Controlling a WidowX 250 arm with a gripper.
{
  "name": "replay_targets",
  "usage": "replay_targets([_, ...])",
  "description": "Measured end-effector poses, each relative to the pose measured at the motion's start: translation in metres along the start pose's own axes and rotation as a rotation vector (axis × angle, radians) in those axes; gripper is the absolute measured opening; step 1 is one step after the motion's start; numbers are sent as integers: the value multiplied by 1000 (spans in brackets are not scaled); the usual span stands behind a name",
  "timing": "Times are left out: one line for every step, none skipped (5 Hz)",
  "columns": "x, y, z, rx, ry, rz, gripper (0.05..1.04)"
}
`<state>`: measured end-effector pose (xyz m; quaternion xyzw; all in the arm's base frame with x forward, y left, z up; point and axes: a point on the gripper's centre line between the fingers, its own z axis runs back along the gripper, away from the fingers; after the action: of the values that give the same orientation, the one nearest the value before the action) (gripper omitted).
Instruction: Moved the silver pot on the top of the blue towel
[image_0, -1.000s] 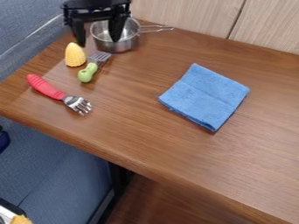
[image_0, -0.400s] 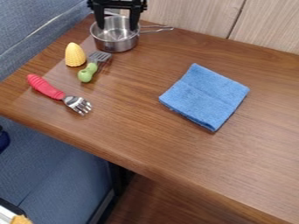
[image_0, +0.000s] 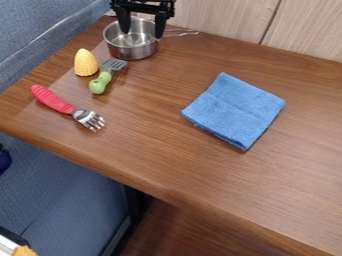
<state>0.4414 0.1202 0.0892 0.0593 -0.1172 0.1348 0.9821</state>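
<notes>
- Currently, the pincer (image_0: 142, 35) is hanging wide apart at the upper left of the frame, its fingers spreading over the mouth of the silver pot (image_0: 133, 52).
- One finger is lining up near the rim on the handle (image_0: 180, 33) side; whether it is touching, I cannot tell. Coming down there, it could be knocking the rim and tipping or shoving the pot.
- The pot is standing upright on the table (image_0: 150, 135), off the towel, its bare metal inside showing between the fingers.
- Just below, the green-handled utensil (image_0: 99, 84) and toy corn (image_0: 85, 63) are lying close enough to be bumped if the pot is dragged low.
- Right of centre, the blue towel (image_0: 234, 110) is lying folded; a low-carried pot could be rucking its edge.
</notes>
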Motion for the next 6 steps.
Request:
replay_targets([-2,-3,-8,-10,11,-46,999])
replay_targets([-8,-4,-20,-10,38,-74,969])
replay_targets([-8,-3,-24,-5,44,-90,704])
replay_targets([-9,-9,-27,-8,34,-93,371])
replay_targets([-11,-9,-31,-1,30,-66,160])
replay_targets([-13,-8,-32,12,26,-83,86])
